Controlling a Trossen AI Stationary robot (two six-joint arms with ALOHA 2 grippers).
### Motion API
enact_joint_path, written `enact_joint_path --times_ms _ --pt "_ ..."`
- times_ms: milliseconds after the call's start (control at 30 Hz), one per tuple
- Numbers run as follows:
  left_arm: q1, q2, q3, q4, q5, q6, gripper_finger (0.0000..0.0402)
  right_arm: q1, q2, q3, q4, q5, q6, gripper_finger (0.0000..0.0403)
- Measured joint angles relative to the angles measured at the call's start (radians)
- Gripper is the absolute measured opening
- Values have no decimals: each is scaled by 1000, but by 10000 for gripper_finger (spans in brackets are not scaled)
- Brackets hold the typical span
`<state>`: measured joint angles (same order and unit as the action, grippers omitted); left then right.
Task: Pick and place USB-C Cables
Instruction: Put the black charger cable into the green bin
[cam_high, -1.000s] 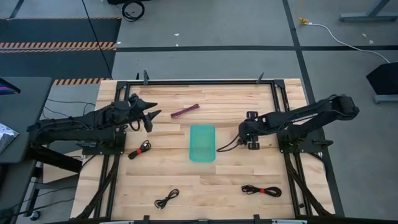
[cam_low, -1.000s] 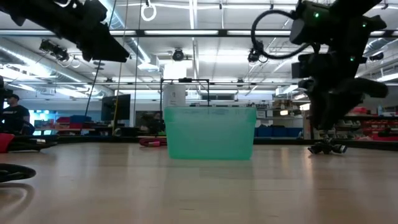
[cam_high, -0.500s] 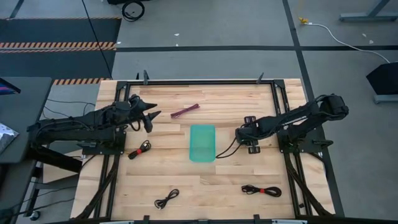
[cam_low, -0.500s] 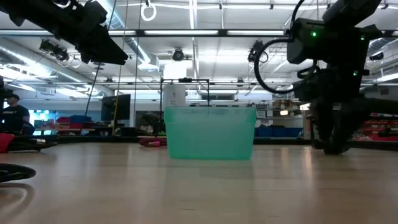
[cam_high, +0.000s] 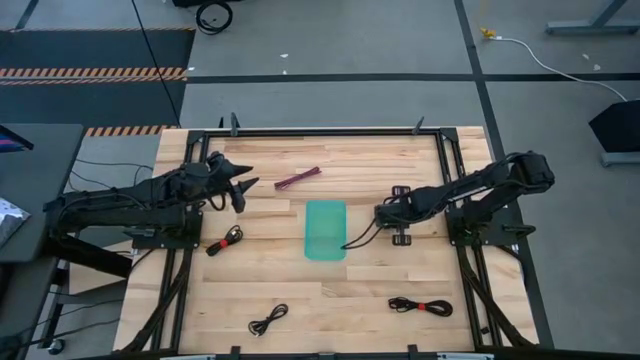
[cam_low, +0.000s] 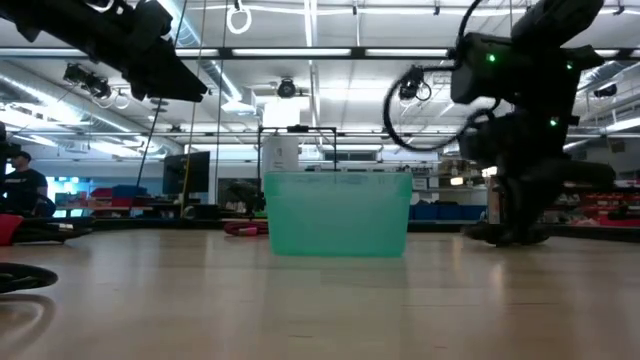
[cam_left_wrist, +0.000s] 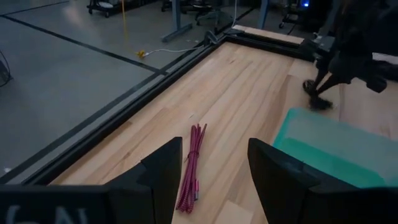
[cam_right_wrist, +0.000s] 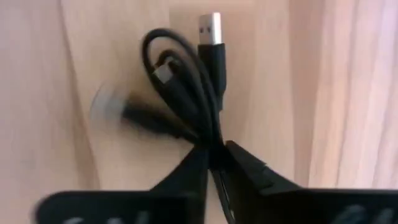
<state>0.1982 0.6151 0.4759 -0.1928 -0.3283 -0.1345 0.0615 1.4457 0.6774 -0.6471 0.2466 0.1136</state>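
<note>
Four cables are lying on the wooden table (cam_high: 400, 160) around the teal tray (cam_high: 325, 230). Just right of it, the right gripper (cam_high: 381, 213) is pinching a black cable (cam_right_wrist: 186, 99) above bare boards. The left gripper (cam_high: 243, 189) is hanging spread near the maroon cable (cam_high: 297, 178).

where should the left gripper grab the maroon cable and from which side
Grip the maroon cable across the middle of its bundle, coming straight down from above. It lies flat on the table as a long, narrow, straight bundle, so the left gripper's fingers should straddle its narrow width.
</note>
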Motion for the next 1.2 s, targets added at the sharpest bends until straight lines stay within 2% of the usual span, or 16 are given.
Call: enact_joint_path --times_ms 67,233,533,700,833,967,1200 --pt "0 0 0 6 0 0 190 3 -11 15 14 -17 1 13" --pt "0 0 0 7 0 0 190 3 -11 85 4 -21 44 14" --pt "0 0 0 6 0 0 190 59 -12 321 -42 32 6 7" --pt "0 0 0 6 0 -1 190 120 3 404 77 74 -195 7" --pt "0 0 0 8 0 -1 190 162 49 406 175 69 -501 7" --pt "0 0 0 8 0 -1 190 170 137 404 167 53 -780 7" --pt "0 0 0 8 0 -1 190 144 240 404 250 55 -896 8"
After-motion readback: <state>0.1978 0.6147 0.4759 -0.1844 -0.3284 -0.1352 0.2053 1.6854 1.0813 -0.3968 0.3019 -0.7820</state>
